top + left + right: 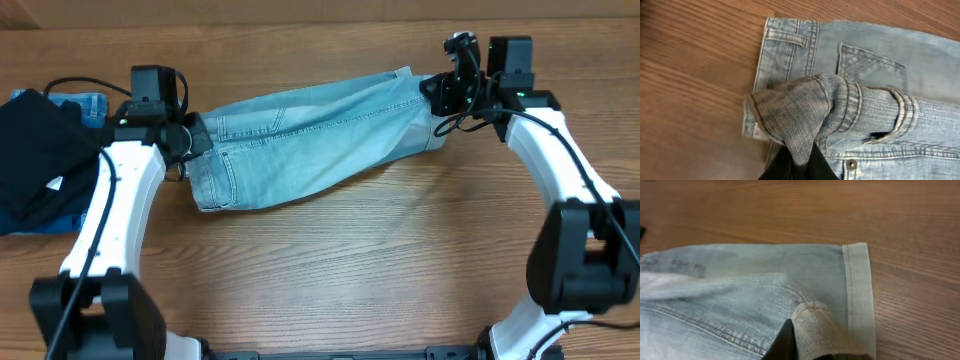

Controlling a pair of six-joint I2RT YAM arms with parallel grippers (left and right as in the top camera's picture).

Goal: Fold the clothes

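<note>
Just beside the black garment [40, 165], the shorts [310, 140] stretch away from it. They look like soft, limp, weighty denim. The left gripper [193, 140] pinches the waistband and the right gripper [438, 93] the cuffed hem; these thick seams probably give secure holds.

The left arm [110, 200] and right arm [545, 150] wear glossy white shells between black joint housings, thin black cables loop alongside (tiny green lights by the wrists), and the left gripper [198, 137] and right gripper [434, 93] are black.
</note>
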